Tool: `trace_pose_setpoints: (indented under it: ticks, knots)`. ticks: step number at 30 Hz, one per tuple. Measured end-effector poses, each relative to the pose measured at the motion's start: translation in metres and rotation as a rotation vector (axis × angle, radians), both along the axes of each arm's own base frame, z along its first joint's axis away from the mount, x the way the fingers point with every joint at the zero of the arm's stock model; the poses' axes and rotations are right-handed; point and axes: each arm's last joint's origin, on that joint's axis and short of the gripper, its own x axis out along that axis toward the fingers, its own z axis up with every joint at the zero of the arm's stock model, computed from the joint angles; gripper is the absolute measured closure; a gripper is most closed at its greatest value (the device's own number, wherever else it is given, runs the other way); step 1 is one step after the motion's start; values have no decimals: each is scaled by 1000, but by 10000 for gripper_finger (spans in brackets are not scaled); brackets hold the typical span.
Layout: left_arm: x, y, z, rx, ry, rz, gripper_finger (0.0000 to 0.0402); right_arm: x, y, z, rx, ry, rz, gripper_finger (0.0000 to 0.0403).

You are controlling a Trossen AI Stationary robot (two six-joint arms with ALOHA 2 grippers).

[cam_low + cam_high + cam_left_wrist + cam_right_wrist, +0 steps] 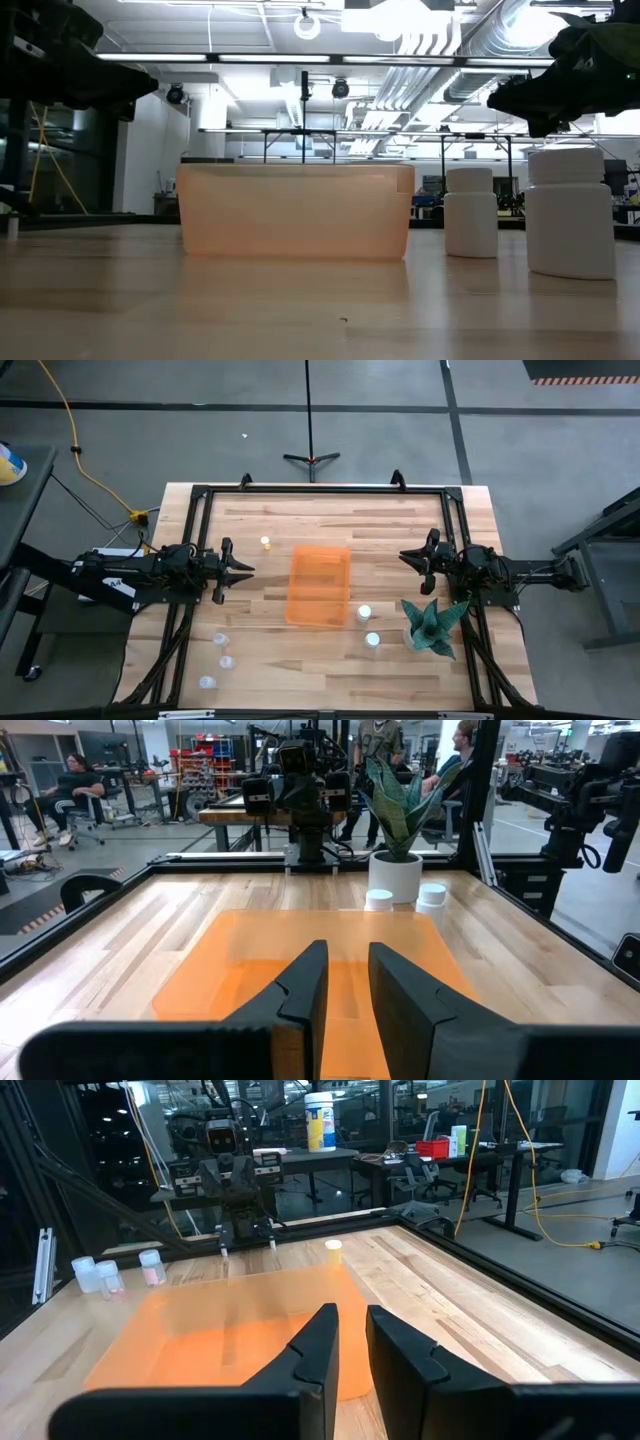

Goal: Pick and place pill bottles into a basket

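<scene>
Your wooden table (400,520) carries the orange basket (318,585) at centre; two pill bottles (364,614) stand just right of it, three front-left, a yellowish one (266,542) behind-left; left gripper (246,571) and right gripper (404,557) flank it, fingers narrowly apart, holding nothing.

1. Bare table either side of the basket (319,584); you've room to pass there.
2. Two pill bottles (364,614) just right of basket, plant (433,624) beyond them: tight.
3. Yellowish bottle (266,542) left of basket's far corner.
</scene>
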Motion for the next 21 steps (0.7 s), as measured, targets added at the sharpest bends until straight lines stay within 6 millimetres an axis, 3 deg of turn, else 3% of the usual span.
trace_pose_setpoints:
  ticks: [21]
  knots:
    - [0,0,0,0,0,0,291,0,0,0,0,-1,0,350]
